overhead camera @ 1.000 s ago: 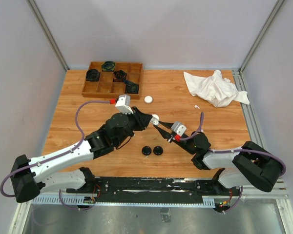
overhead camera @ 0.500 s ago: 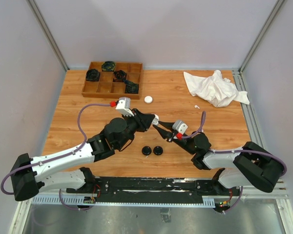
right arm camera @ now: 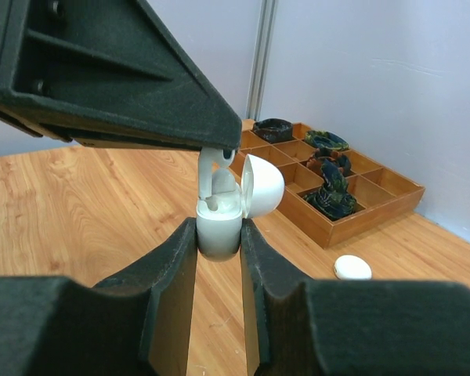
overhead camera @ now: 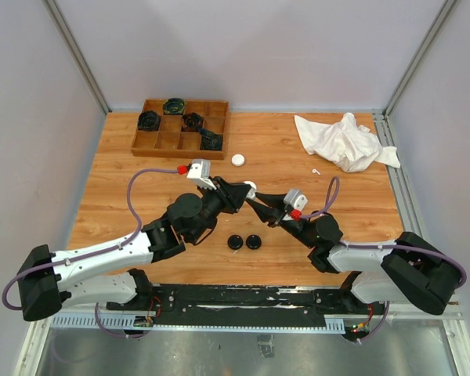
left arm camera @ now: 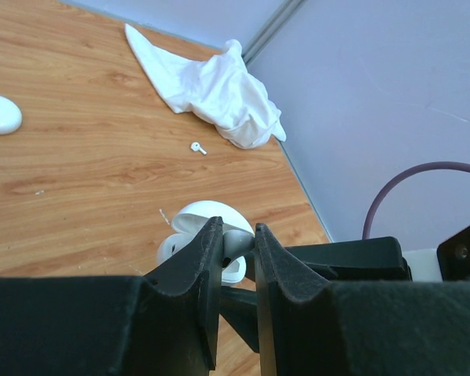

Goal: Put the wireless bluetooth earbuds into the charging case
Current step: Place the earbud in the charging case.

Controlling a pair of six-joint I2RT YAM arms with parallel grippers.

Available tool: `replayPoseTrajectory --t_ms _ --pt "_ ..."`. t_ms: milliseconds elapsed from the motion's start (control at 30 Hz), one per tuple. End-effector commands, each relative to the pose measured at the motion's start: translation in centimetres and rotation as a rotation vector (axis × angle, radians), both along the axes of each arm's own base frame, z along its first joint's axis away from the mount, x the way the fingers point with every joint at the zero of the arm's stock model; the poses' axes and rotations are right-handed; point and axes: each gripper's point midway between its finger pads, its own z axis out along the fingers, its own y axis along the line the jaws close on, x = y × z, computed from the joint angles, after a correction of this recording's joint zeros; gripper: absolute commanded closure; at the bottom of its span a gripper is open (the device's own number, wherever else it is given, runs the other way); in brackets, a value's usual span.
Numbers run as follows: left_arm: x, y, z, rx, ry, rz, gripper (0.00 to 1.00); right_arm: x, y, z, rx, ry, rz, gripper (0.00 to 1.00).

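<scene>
I have both pincers meeting above the middle of the worktop (overhead camera: 110, 180). My right pincer (right arm camera: 219, 239) is clamped on the lower body of a white charging case (right arm camera: 218, 229), holding it upright off the wood with its hinged lid (right arm camera: 263, 183) swung open to one side. My left pincer (left arm camera: 236, 235) comes in from above, fingers pressed together on a white earbud (right arm camera: 210, 174); the earbud's lower end sits in the open top of the case, and I cannot tell whether it is fully seated. A loose white earbud (overhead camera: 316, 171) lies on the wood near a crumpled white cloth (overhead camera: 341, 141) at the far right. A closed white case (overhead camera: 238, 160) rests just beyond my pincers, near the wooden tray (overhead camera: 163, 142) at the far left, which holds dark items in some compartments. Two black round cases (overhead camera: 244, 242) sit side by side on the worktop nearer my bases.
</scene>
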Motion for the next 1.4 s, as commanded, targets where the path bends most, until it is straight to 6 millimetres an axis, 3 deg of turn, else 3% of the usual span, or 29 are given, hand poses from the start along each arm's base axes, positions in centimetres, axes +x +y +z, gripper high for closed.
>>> replayPoseTrajectory --t_ms 0,600,833,1000,1133,1233,1367 --pt "0.0 -0.2 0.5 -0.013 -0.037 0.009 0.82 -0.7 0.2 3.8 0.115 -0.046 0.024 0.99" --pt "-0.2 -0.1 -0.8 0.069 -0.070 -0.001 0.80 -1.1 0.0 4.3 0.128 -0.052 0.035 0.99" --pt "-0.6 -0.4 -0.4 0.078 -0.085 -0.025 0.65 -1.3 0.1 4.3 0.126 -0.058 0.042 0.99" --pt "-0.8 0.2 0.9 0.077 -0.108 -0.025 0.46 -1.3 -0.1 4.1 0.116 -0.065 0.037 0.99" --pt "-1.1 0.8 1.3 0.137 -0.112 -0.032 0.40 -1.4 -0.3 4.1 0.112 -0.073 0.032 0.99" --pt "-1.6 0.9 1.5 0.189 -0.135 -0.077 0.30 -1.6 -0.5 4.1 0.101 -0.083 0.041 0.99" --pt "-2.1 0.7 1.7 0.253 -0.134 -0.172 0.29 -2.1 -0.4 3.7 0.073 -0.074 0.087 0.99"
